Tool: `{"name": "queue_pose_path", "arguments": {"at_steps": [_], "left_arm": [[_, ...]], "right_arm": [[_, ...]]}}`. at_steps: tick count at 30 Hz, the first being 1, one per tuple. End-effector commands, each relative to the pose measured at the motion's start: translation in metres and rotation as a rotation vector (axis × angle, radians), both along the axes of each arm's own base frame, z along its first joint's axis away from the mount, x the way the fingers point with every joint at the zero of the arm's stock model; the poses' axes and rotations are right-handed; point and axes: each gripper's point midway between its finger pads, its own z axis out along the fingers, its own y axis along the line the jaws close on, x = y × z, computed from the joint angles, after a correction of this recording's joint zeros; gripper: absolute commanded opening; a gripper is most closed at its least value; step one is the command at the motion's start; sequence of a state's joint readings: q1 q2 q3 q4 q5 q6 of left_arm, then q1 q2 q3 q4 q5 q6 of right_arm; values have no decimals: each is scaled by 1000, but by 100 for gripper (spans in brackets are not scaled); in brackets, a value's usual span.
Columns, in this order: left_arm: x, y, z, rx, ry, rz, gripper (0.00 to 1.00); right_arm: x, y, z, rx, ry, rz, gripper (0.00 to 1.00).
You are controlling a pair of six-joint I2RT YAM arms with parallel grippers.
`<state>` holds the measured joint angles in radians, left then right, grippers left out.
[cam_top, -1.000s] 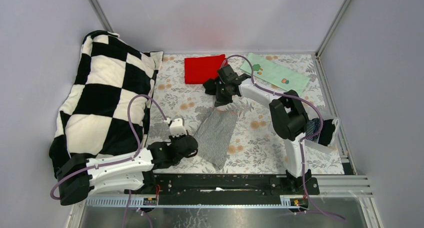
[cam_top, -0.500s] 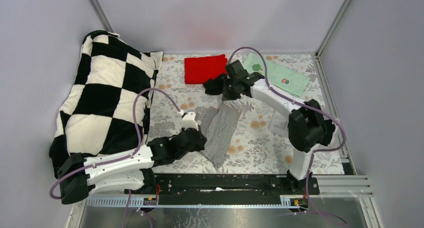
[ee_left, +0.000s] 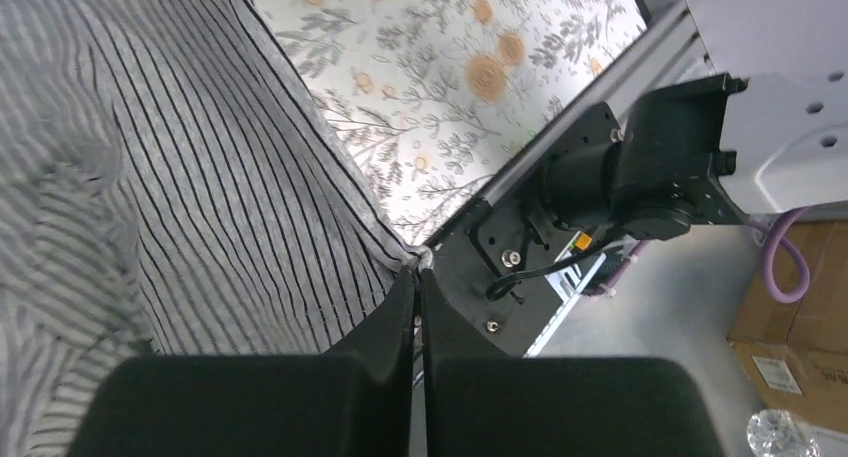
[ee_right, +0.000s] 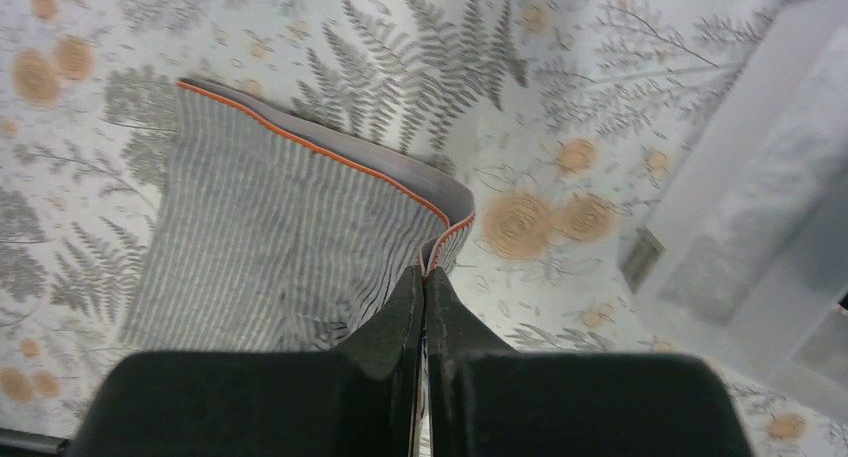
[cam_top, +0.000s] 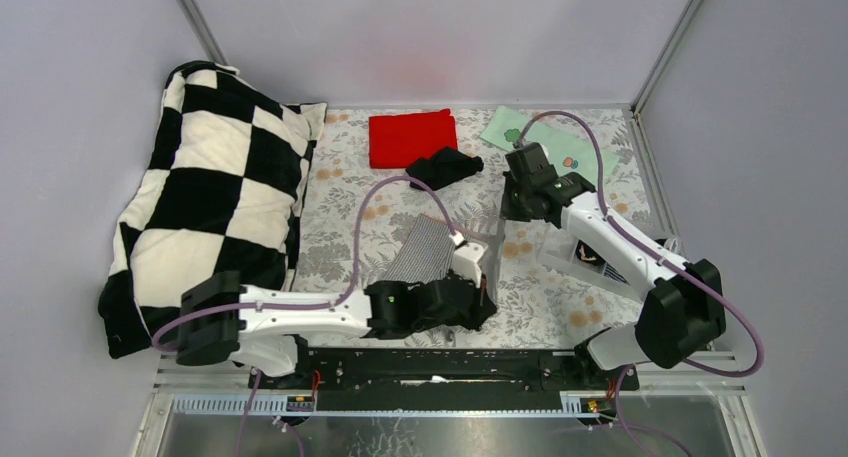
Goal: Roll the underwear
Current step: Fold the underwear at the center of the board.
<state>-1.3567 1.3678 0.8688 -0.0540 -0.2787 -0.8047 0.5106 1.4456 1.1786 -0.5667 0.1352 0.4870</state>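
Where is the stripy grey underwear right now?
The striped underwear lies in the middle of the top view, nearer than the black underwear, with the left gripper and right gripper each pinching a corner.

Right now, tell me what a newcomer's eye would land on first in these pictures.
The big black-and-white checkered pillow fills the left side of the scene. At the centre is the grey pinstriped underwear, one corner pinched by the shut left fingers and its waistband corner pinched by the shut right fingers. A bright red cloth lies at the far edge.
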Motion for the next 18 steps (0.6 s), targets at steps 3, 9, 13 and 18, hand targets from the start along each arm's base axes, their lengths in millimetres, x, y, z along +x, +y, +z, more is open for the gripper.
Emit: {"name": "queue_pose_path", "arguments": {"at_steps": [3,9,13,18], "left_arm": [[-17,-43,-1,-59,25,-73,0],[-22,-53,-10,-52,44,-78,0],[-17,-42,-14,-48,44,-31,0],[-8,-23,-10,-53,22,38,0]], "right_arm": [[-20,-27,-16,-57,36,1,0],[-28,-40,-23,-83,48,-11,0],[-28,-37,-23,-73,53,7,0],[-22,-17,-20,0,62,63,0]]}}
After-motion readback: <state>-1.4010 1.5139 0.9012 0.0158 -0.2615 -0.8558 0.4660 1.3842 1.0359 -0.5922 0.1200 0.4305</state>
